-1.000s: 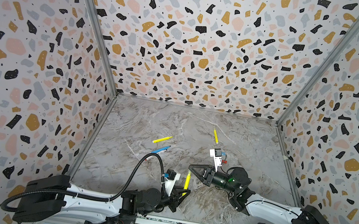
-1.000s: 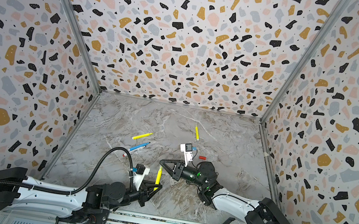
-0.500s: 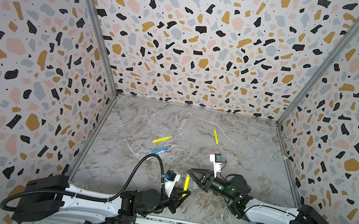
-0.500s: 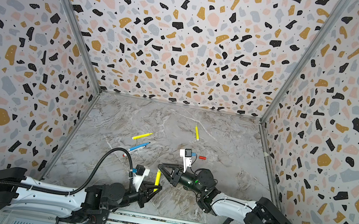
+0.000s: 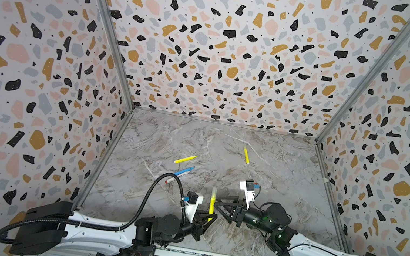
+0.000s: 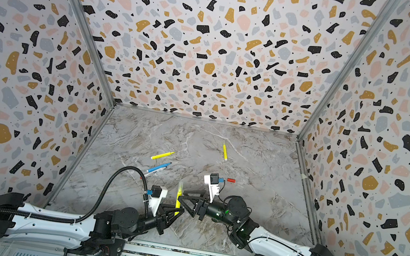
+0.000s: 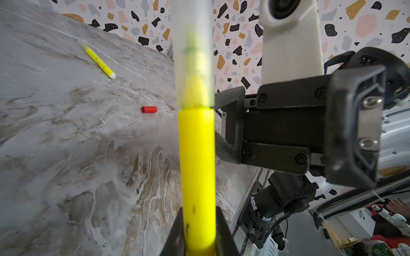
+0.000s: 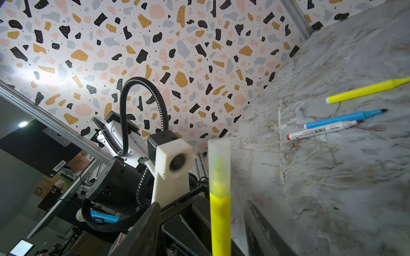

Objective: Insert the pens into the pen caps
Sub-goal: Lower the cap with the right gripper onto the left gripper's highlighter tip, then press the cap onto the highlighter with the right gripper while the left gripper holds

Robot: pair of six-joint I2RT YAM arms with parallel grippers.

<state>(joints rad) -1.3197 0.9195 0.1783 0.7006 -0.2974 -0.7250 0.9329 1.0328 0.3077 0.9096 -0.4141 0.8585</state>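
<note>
My left gripper (image 7: 198, 232) is shut on the lower barrel of a yellow pen (image 7: 197, 166), which stands upright with a clear pen cap (image 7: 193, 55) seated over its tip. In both top views this pen (image 5: 212, 201) (image 6: 179, 195) rises between the two arms. My right gripper (image 8: 203, 206) is open, its fingers spread on either side of the capped pen (image 8: 219, 221) without touching it. A red pen cap (image 6: 230, 180) lies on the marble floor behind the right wrist. Two pale caps (image 7: 166, 115) lie close to the red cap (image 7: 149, 109).
Left of centre lie a bare yellow pen (image 5: 185, 159), a blue pen (image 5: 184, 171) and a white-barrelled pen (image 8: 321, 131) with a red end. A capped yellow pen (image 5: 246, 155) rests farther back. Terrazzo walls (image 5: 212, 50) enclose three sides.
My right gripper's jaws have opened and let go of the clear cap, which stays on the yellow pen. The left gripper keeps its hold and has hardly moved.
</note>
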